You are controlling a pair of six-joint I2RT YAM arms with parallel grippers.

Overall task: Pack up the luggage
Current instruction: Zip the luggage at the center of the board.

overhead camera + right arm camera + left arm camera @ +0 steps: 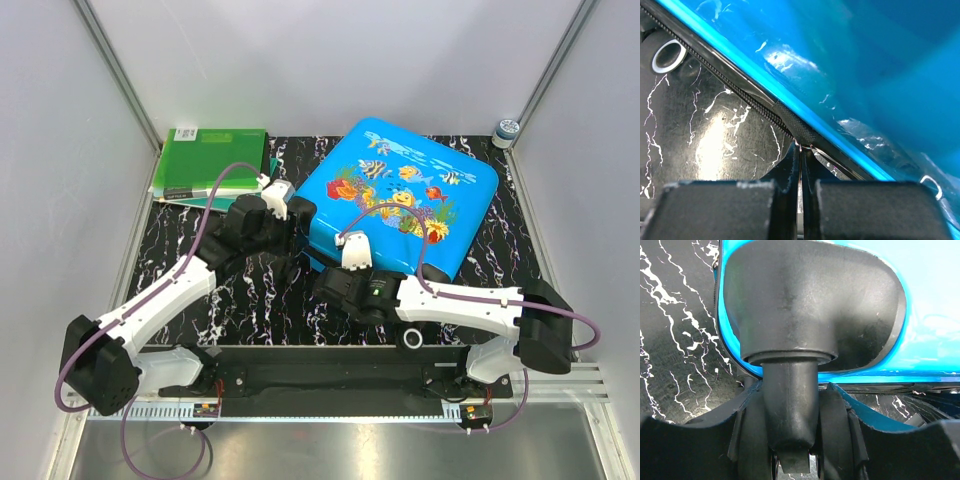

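left gripper (792,415) clamps luggage (400,195) wheel (790,380) | right gripper (801,156) closed at zipper (755,107)

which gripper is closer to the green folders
Left. The left gripper is at a corner wheel of the luggage, just right of the green folders; the right gripper is farther off, at the luggage's near edge.

Black mat (250,300) with white veining spreads across the workspace, and there's the blue fish-print luggage (410,190) lying flat on it, printed shell up, skewed toward the far right. A stack of green folders (205,165) sits at the mat's far left corner, and a small capped jar (507,131) stands just off the far right one.
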